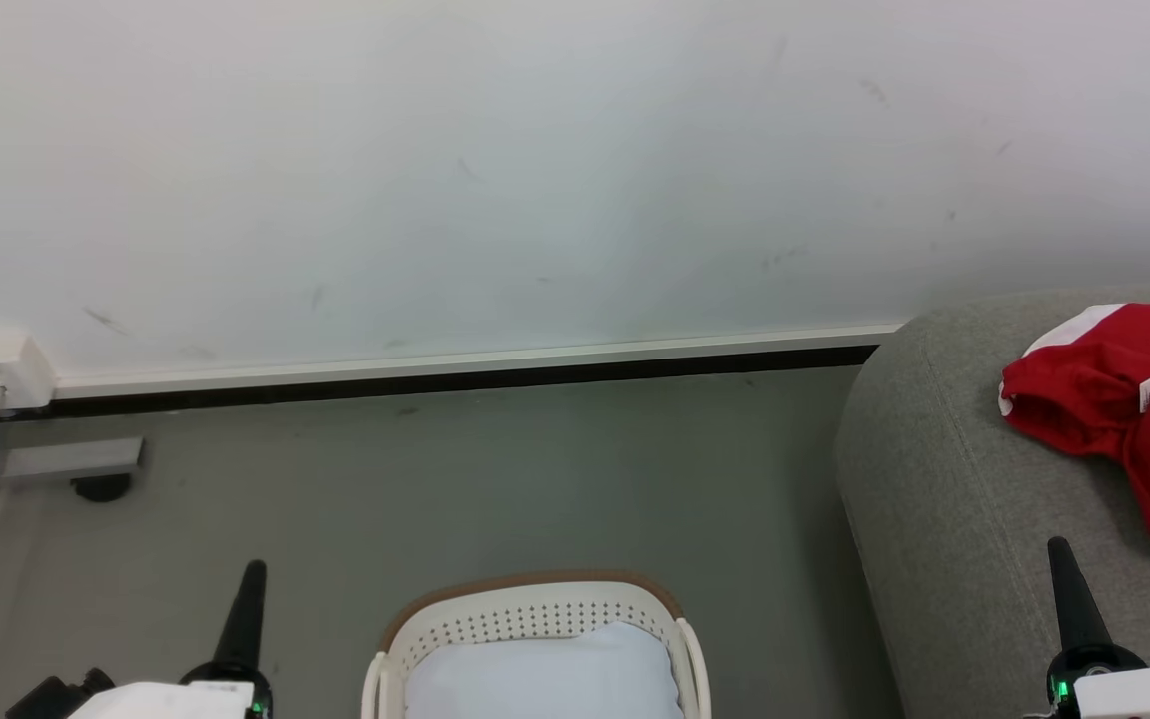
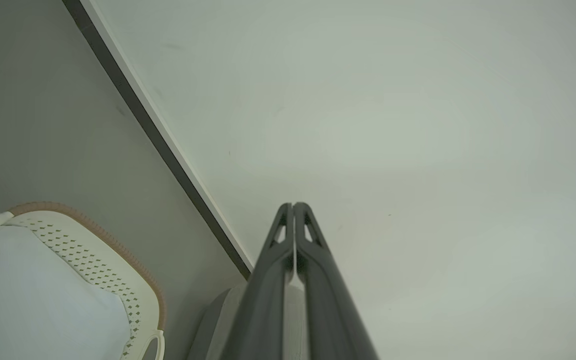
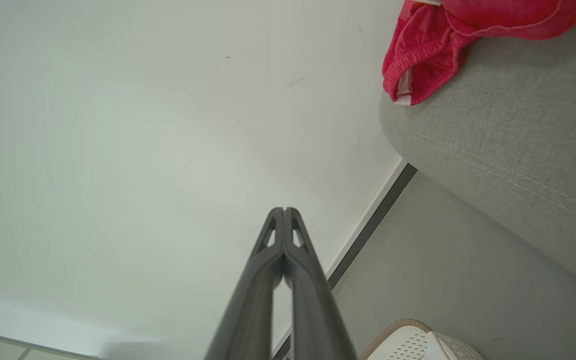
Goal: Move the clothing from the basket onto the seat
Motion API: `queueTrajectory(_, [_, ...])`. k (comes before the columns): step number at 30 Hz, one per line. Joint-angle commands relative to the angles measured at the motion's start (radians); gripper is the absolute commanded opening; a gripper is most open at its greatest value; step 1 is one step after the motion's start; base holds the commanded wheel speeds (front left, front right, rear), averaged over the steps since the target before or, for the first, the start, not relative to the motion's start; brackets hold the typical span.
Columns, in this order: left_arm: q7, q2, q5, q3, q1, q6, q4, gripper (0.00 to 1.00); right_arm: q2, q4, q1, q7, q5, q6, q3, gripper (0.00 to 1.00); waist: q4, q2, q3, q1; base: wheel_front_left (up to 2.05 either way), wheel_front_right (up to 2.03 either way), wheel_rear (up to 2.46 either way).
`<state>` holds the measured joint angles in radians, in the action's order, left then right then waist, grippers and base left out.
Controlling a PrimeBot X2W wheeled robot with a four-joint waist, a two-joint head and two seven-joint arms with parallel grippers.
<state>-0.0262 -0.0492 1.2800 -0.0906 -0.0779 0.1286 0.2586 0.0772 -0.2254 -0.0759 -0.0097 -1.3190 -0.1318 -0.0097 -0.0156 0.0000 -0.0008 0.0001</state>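
Clothing (image 1: 1124, 399) on grey seat (image 1: 944, 499), white wall (image 1: 495, 170)

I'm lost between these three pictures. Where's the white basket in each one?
Head view: basket at bottom centre.
Left wrist view: basket in the bottom left corner.
Right wrist view: basket at the bottom edge, right of centre.
Shared landmark: the dark skirting strip beyond it.

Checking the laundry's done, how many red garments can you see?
1 red clothing heap, on the sofa at right, cut off by the frame; it may hide more pieces. The basket shows a pale pad; its near part is out of view.
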Motion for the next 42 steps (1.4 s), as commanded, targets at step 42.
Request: queueTrajectory(42, [-0.089, -0.002, 0.326, -0.025, -0.035, 0.004, -0.015, 0.0, 0.0, -0.018, -0.033, 0.096, -0.315, 0.002, -0.071, 0.0, 0.015, 0.0, 0.004, -0.0001, 0.0, 0.0, 0.0])
